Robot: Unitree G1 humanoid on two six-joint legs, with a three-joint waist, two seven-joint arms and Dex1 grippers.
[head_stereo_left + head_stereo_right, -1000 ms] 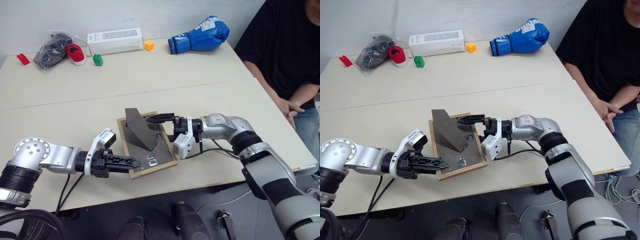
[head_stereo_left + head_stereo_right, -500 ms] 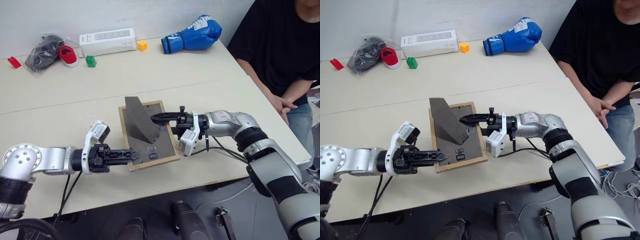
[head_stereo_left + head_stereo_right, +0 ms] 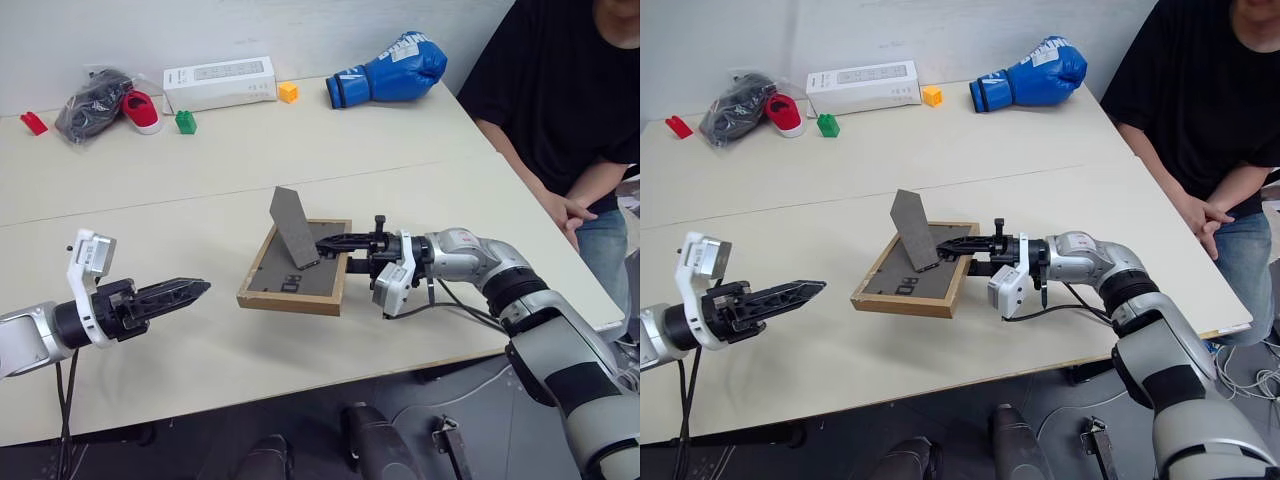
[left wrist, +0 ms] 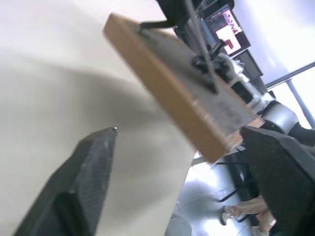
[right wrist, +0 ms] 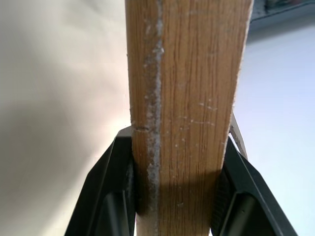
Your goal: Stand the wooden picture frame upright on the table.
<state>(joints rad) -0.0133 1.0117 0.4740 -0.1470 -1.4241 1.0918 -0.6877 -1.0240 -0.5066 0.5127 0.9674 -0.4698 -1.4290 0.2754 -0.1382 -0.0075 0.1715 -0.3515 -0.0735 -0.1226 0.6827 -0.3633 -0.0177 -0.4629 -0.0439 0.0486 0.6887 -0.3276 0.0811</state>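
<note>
The wooden picture frame (image 3: pixel 295 272) sits at the centre of the left eye view, face down with its dark grey backing up and its easel stand (image 3: pixel 293 228) sticking up at a slant from the board. Its right edge is lifted off the desk (image 3: pixel 300 150) and the lower left edge is clear of the surface too. The right gripper (image 3: pixel 335 241) reaches in from the right of the picture, lying roughly level, and its jaws pinch the frame's right rail: in the right wrist view the two black fingers (image 5: pixel 106 187) press against either side of the light wood edge. The left gripper (image 3: pixel 190 288) hangs at the lower left of the left eye view, well apart from the frame, pointing toward it; its jaws stand spread and empty, as the left wrist view shows with one finger on each side and the frame's edge seen beyond the gap. Along the far edge of the desk, at the top of the picture, lie a long white box (image 3: pixel 220 82), a small orange block (image 3: pixel 288 92), a green block (image 3: pixel 186 122), a red piece (image 3: pixel 33 122), a red and white shoe (image 3: pixel 140 110) beside a dark bundle in clear plastic (image 3: pixel 88 102), and a blue boxing glove (image 3: pixel 388 72). A person in a black shirt (image 3: pixel 560 90) sits at the right edge of the picture, one hand (image 3: pixel 567 212) resting beside the desk's corner.
</note>
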